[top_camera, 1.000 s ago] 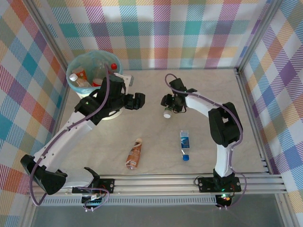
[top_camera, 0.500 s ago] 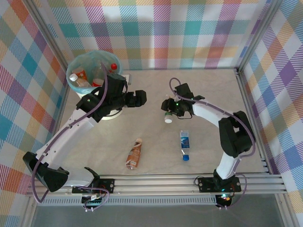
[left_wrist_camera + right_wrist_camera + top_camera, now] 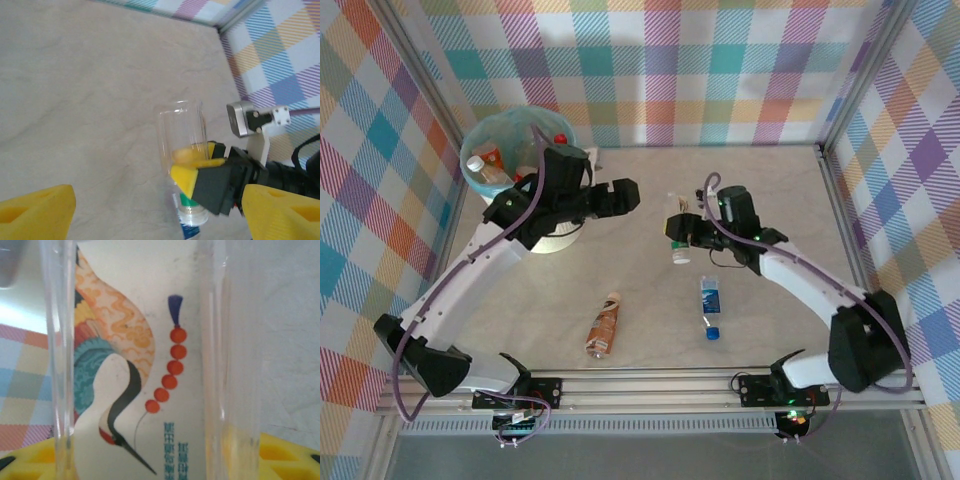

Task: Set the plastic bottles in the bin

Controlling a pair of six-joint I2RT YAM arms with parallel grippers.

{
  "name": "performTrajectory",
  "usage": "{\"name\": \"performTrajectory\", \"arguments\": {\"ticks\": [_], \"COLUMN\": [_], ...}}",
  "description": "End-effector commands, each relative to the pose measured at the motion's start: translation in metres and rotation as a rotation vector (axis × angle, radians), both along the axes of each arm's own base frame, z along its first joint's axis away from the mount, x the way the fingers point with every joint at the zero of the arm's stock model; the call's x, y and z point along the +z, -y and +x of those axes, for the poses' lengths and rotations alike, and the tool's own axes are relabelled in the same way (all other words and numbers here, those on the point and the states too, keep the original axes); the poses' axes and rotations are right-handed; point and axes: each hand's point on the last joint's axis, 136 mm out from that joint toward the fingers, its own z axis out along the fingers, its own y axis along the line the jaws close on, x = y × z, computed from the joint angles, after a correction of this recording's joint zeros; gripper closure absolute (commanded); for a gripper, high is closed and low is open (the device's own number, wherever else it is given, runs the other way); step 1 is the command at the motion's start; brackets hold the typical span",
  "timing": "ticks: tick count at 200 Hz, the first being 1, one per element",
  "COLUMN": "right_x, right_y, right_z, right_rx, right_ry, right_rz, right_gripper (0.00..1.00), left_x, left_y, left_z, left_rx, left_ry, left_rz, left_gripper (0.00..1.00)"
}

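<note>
A clear plastic bottle [image 3: 678, 246] with a white cap and a crane-printed label [image 3: 135, 365] hangs over the middle of the table, and my right gripper [image 3: 688, 229] is shut on it. The left wrist view shows that bottle [image 3: 181, 131] between the right gripper's yellow pads [image 3: 186, 179]. My left gripper [image 3: 623, 194] is open and empty, just left of the held bottle and apart from it. A brown bottle [image 3: 603, 325] and a clear blue-labelled bottle [image 3: 710, 303] lie on the table near the front. The bin [image 3: 480, 130] stands at the back left with several bottles inside.
Checked walls close the back and both sides. A metal rail [image 3: 720, 384] runs along the near edge by the arm bases. The left arm's forearm [image 3: 490, 255] reaches past the bin's front.
The right arm has swung right and stretched out, carrying the clear bottle upward. The left gripper has shifted right toward the table's middle, still open.
</note>
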Motion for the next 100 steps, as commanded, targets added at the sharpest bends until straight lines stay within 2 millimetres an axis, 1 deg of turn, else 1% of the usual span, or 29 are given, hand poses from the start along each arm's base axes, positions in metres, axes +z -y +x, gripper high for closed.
{"name": "performTrajectory", "arguments": {"ticks": [1, 19, 36, 49, 68, 85, 100], "right_x": [0.050, 0.069, 0.086, 0.097, 0.111, 0.118, 0.125], "right_y": [-0.004, 0.001, 0.005, 0.008, 0.011, 0.012, 0.011], "right_z": [-0.018, -0.031, -0.044, -0.052, -0.062, -0.068, -0.073], "right_rx": [0.084, 0.097, 0.119, 0.131, 0.147, 0.156, 0.172], "right_ry": [0.200, 0.283, 0.349, 0.390, 0.430, 0.445, 0.451], "right_rz": [0.101, 0.122, 0.130, 0.132, 0.142, 0.146, 0.157], "right_gripper": [0.49, 0.48, 0.48, 0.49, 0.49, 0.49, 0.50], "left_x": [0.016, 0.020, 0.033, 0.041, 0.047, 0.048, 0.048], "left_y": [0.030, 0.046, 0.068, 0.080, 0.093, 0.103, 0.108], "left_z": [-0.007, -0.009, -0.019, -0.028, -0.039, -0.050, -0.055], "left_rx": [-0.108, -0.156, -0.253, -0.304, -0.359, -0.416, -0.447], "left_ry": [-0.036, -0.070, -0.082, -0.074, -0.063, -0.058, -0.053], "left_rz": [-0.111, -0.168, -0.252, -0.274, -0.261, -0.240, -0.224], "left_gripper": [0.14, 0.13, 0.12, 0.11, 0.11, 0.11, 0.11]}}
